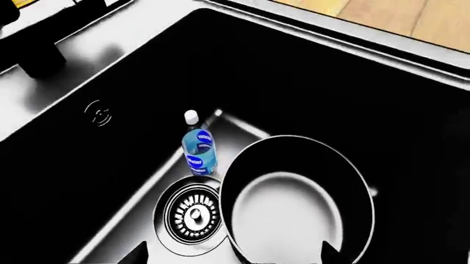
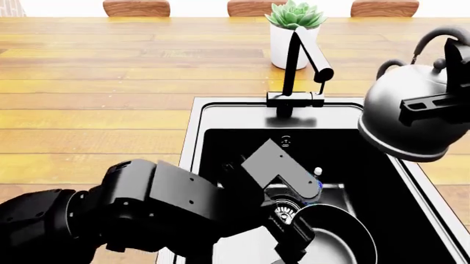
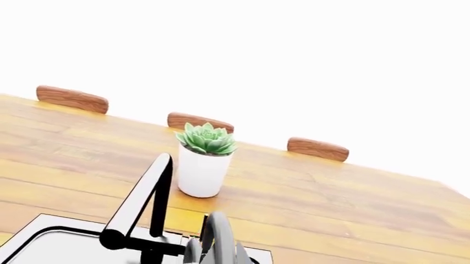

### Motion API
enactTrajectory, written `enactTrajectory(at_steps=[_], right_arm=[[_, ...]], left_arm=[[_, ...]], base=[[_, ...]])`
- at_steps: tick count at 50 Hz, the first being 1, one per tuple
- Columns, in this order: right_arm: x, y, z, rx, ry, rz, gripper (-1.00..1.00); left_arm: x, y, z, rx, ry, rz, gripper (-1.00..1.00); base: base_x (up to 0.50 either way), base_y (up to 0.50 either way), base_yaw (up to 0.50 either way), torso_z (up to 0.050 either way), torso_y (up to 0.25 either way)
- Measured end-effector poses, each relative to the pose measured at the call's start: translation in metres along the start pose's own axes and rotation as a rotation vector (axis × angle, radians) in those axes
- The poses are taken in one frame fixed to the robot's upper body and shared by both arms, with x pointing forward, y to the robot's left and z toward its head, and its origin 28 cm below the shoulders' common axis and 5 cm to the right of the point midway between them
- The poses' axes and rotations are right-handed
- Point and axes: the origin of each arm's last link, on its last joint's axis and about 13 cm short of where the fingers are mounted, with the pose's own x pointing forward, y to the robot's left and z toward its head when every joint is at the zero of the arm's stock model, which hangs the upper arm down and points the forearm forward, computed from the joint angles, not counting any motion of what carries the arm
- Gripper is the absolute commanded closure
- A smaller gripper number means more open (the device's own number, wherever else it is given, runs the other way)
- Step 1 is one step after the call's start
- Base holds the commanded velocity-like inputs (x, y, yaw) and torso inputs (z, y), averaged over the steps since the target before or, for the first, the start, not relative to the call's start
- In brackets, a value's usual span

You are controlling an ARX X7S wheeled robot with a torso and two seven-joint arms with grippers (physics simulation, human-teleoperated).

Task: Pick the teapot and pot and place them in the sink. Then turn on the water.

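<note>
Right end effector (image 2: pixel 459 71): at the far right edge of the head view, closed on the arched handle of the teapot (image 2: pixel 408 113); only part of it shows, the rest cut off by the frame.

Teapot: shiny dark-grey, held in the air above the right rim of the sink (image 2: pixel 192 137), tilted, spout toward the far side. In the right wrist view only a grey curved sliver of it (image 3: pixel 217 242) shows at the frame edge.

Left end effector (image 2: pixel 294 242): arm bent at the elbow, reaching from the near left down into the basin, forearm angled toward the near right. Fingers stand apart in the air above the pot, clear of it. In the left wrist view only 2 dark tips appear at the frame edge.

Pot: black, glossy grey inside, standing on the sink floor at the near right, just beside the round drain (image 1: pixel 192 215). Handle not visible.

Blue bottle (image 1: pixel 198 146): small, white cap, standing in the sink next to the drain and pot.

Faucet (image 2: pixel 298 71): black, angular, at the far rim.

Plant pot (image 2: pixel 294 33): white, green succulent, on the wooden bench (image 2: pixel 96 93) beyond the faucet.
</note>
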Motion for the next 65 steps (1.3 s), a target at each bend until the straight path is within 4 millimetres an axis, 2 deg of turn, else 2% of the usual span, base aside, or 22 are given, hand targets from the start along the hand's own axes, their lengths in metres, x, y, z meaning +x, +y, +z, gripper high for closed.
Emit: enactTrajectory(at_steps=[10, 18, 45, 65], right_arm=[[0.000, 0.006, -0.011, 0.011, 0.025, 0.027, 1.00], [-0.002, 0.010, -0.020, 0.019, 0.047, 0.043, 1.00], [0.005, 0.027, -0.054, 0.032, 0.153, 0.089, 1.00], [0.023, 0.045, -0.067, 0.045, 0.182, 0.161, 1.00]], left_arm=[[-0.039, 0.015, 0.027, -0.033, -0.175, 0.075, -1.00], [-0.072, 0.017, 0.035, -0.031, -0.278, 0.127, -1.00], [-0.172, 0.017, 0.038, -0.030, -0.574, 0.372, -1.00], [-0.220, 0.015, 0.028, -0.074, -0.712, 0.542, -1.00]], base=[[0.00, 0.00, 0.00, 0.000, 0.001], [0.00, 0.00, 0.00, 0.000, 0.003], [0.00, 0.00, 0.00, 0.001, 0.002], [0.00, 0.00, 0.00, 0.001, 0.002]])
